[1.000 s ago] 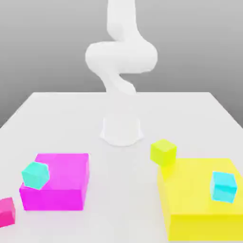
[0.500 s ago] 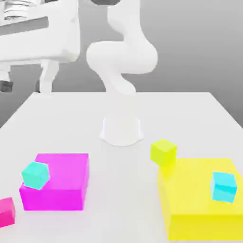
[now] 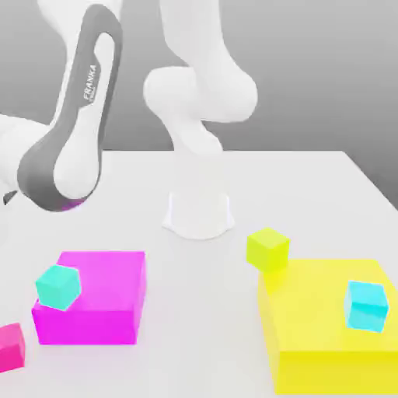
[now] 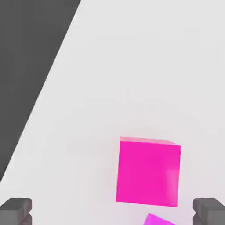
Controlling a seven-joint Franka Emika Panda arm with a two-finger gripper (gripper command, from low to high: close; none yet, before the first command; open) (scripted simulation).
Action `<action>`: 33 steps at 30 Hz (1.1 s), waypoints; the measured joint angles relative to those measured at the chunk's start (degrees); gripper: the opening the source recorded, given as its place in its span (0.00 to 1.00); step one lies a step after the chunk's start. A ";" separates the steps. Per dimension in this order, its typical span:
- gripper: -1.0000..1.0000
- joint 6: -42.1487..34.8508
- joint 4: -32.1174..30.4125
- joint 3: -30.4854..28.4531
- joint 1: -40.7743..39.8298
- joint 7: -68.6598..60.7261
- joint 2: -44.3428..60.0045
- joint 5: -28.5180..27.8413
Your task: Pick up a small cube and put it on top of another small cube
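Observation:
The small hot-pink cube (image 3: pixel 11 346) rests on the table at the exterior view's lower left corner, just left of the large magenta block (image 3: pixel 97 299). In the hand view the same pink cube (image 4: pixel 148 171) lies below my gripper (image 4: pixel 112 213), nearer one finger than the other. The two dark fingertips (image 4: pixel 15 211) stand far apart, open, with nothing between them. Other small cubes are a cyan one (image 3: pixel 58 285) on the magenta block, a yellow-green one (image 3: pixel 268 249) on a corner of the large yellow block, and a second cyan one (image 3: pixel 365 305) on the large yellow block (image 3: pixel 334 342).
My arm's white-and-grey link (image 3: pixel 74 124) hangs over the exterior view's left side, above the magenta block. The robot's base (image 3: pixel 199 214) stands mid-table. The dark area (image 4: pixel 26 66) beyond the table's edge runs along one side of the hand view.
The arm has swung down over the exterior view's left side; the hand seen high at upper left half a second ago is replaced by the forearm link. No cube has moved.

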 joint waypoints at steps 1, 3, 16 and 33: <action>0.50 1.49 0.40 0.83 -0.82 -0.28 2.06 0.59; 0.00 4.54 1.26 2.42 -2.18 -1.33 6.09 2.11; 0.00 -2.40 -2.14 0.82 1.35 0.53 -4.50 -2.45; 0.00 -16.21 -23.39 14.52 23.85 -16.11 -39.96 -6.54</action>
